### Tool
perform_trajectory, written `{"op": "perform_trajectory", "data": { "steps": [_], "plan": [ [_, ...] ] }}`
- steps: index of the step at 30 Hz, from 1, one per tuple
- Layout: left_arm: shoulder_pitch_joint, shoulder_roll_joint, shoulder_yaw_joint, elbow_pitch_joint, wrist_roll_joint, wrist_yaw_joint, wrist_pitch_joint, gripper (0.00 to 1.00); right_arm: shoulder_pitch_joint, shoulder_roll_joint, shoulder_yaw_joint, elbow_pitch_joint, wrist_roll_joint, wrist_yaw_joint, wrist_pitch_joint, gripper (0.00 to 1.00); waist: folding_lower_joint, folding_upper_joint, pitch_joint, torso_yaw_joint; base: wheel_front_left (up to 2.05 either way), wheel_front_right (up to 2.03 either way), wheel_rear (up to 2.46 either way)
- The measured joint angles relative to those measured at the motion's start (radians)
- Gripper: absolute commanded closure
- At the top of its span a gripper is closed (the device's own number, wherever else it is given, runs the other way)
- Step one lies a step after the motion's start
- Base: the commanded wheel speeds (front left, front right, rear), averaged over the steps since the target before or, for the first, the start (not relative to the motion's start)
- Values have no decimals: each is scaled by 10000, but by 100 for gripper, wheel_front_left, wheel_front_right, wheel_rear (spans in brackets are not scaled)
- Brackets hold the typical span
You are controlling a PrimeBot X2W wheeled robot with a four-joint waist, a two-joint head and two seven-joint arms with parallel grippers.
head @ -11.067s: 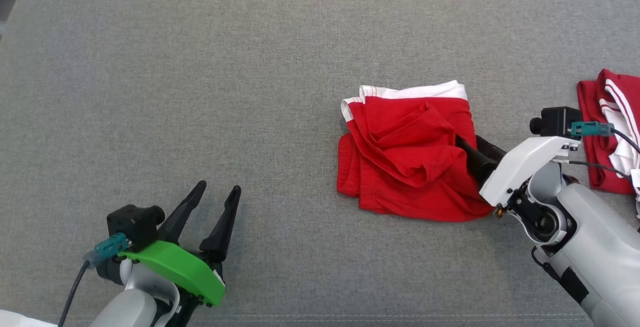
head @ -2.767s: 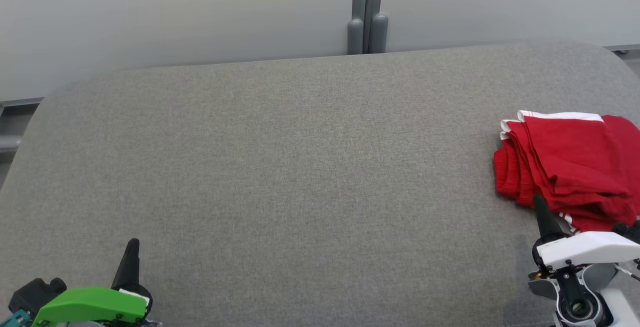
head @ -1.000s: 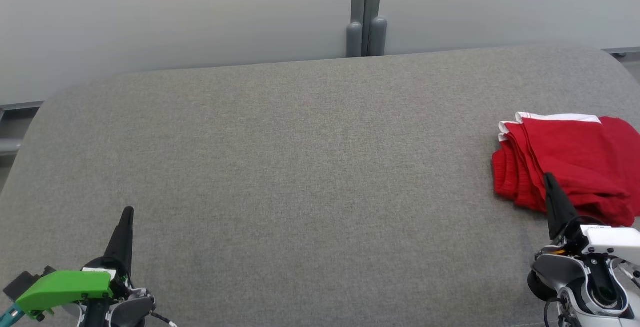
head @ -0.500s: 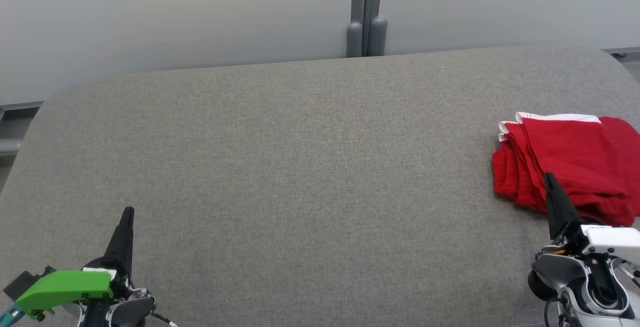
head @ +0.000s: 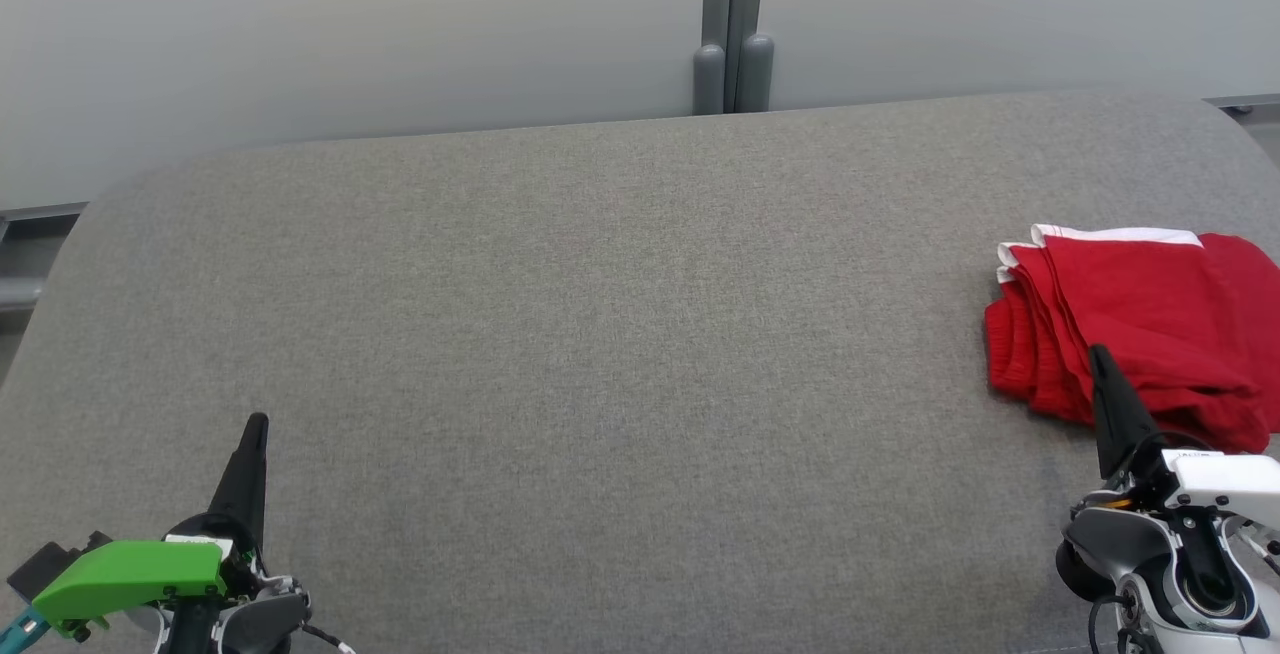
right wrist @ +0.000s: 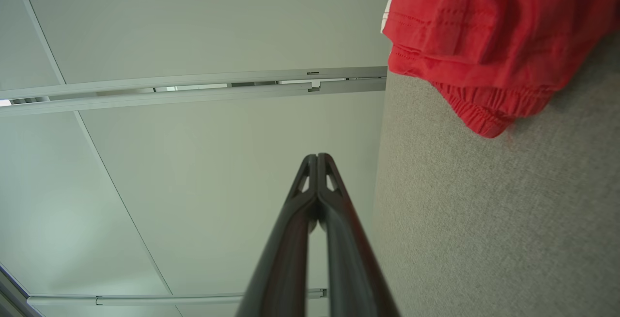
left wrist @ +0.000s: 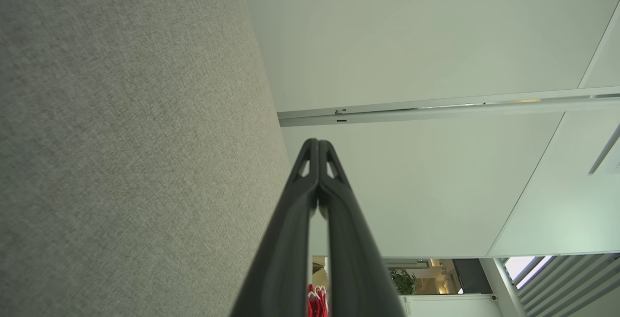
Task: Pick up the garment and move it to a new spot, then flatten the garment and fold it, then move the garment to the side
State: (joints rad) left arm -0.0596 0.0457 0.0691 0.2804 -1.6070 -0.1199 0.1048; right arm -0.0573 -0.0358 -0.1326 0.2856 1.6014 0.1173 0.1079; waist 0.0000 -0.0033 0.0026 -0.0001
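— The garment [head: 1140, 324]?
— Soft red cloth, matt, white trim, stitched and gathered hems.
— Beneath it?
— Grey tabletop [head: 620, 334]: coarse woven fabric, matt. Left gripper [left wrist: 317, 145] fingers: smooth dark plastic, slight sheen.

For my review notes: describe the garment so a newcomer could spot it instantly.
Find the grey padded surface. At its right end in the head view, beyond the right gripper, lies the folded garment. It is bright red with a white far edge.
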Motion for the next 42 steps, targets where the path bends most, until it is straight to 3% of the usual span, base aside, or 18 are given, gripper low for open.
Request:
{"op": "perform_trajectory", "data": {
  "steps": [42],
  "plan": [
    [-7, -4, 10, 12, 2, 0, 0, 100, -1, 0, -2, -33, 0, 0, 0, 100, 0, 0, 0, 1, 0, 0, 0]
  ]
}}
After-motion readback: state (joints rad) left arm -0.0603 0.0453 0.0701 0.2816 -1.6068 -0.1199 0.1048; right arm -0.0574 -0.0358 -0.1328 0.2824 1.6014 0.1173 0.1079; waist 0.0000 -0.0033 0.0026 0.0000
